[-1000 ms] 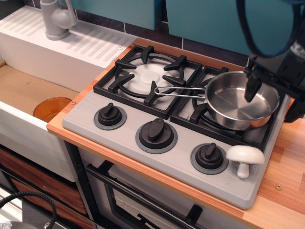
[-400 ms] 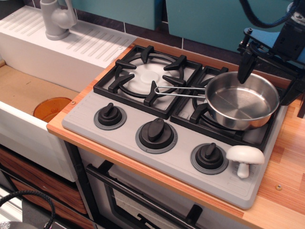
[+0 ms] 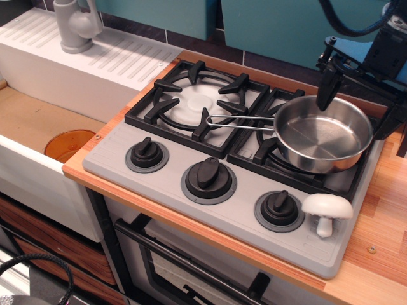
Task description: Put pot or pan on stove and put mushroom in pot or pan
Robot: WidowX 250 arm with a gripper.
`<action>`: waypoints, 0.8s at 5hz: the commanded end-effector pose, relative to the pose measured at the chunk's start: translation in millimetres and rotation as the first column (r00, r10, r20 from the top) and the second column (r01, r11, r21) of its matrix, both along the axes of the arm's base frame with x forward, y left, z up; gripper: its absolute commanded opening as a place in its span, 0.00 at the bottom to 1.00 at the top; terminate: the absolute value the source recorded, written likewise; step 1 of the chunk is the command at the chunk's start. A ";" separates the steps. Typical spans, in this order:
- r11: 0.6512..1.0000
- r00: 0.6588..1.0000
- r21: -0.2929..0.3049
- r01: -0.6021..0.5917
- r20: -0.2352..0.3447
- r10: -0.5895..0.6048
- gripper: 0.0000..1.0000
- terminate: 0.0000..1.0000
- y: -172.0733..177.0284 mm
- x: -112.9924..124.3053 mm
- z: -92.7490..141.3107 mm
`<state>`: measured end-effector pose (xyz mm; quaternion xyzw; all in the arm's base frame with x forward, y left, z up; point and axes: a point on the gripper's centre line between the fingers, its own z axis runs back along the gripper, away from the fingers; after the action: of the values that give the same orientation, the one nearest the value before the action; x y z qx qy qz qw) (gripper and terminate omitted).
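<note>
The shiny steel pan (image 3: 321, 135) sits on the right burner of the grey stove (image 3: 172, 200), with its wire handle (image 3: 238, 122) pointing left over the left burner. The white mushroom (image 3: 326, 208) stands on the stove's front right corner, next to the right knob (image 3: 280, 210). My gripper (image 3: 353, 114) is open and empty at the pan's far right side. One black finger (image 3: 327, 89) reaches over the pan's far rim and the other is at its right edge.
A white sink unit with a grey tap (image 3: 75, 25) stands at the back left. An orange disc (image 3: 68, 145) lies in the lower tray on the left. The wooden counter (image 3: 381, 216) runs along the stove's right side. Teal panels form the back wall.
One second ago my gripper hung over the pan with a finger above its inside. It has since pulled back and slightly to the left, and has held still for the last half second.
</note>
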<state>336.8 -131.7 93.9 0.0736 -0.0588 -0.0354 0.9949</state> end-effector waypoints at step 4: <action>0.994 0.976 0.019 -0.105 0.192 0.099 1.00 0.00 -15.7 -55.2 9.0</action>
<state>274.6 -144.3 79.1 0.1154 -0.1193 0.0180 0.9860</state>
